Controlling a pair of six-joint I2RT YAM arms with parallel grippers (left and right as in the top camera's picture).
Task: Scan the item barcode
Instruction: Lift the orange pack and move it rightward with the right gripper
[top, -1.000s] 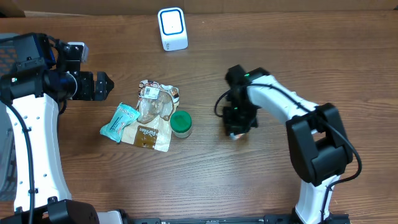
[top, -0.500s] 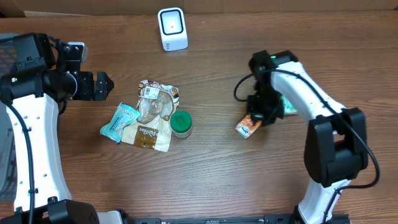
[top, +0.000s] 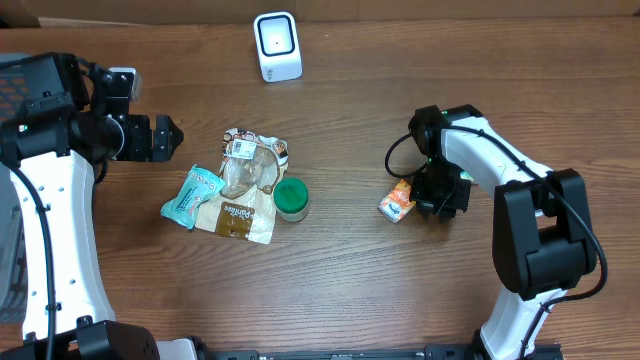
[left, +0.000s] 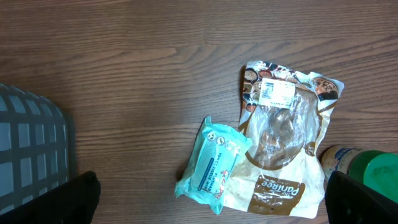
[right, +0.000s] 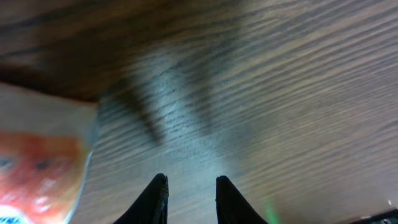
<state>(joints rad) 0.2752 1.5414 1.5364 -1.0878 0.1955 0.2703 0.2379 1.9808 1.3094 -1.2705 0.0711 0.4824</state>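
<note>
- A brown wooden desk (top: 330, 300) fills nearly every view, with fine grain running across it from left to right in the overhead view.
- The wood is mid-brown with darker streaks and has a smooth, faintly glossy finish.
- A tan strip (top: 450, 8), like cardboard, lies along the desk's far edge at the top of the overhead view.
- A grey bin (left: 28, 149) with grid walls stands at the desk's left side.
- Light is even and soft, and shadows are faint.
- The right wrist view shows a pale bluish sheen (right: 186, 130) on the wood.
</note>
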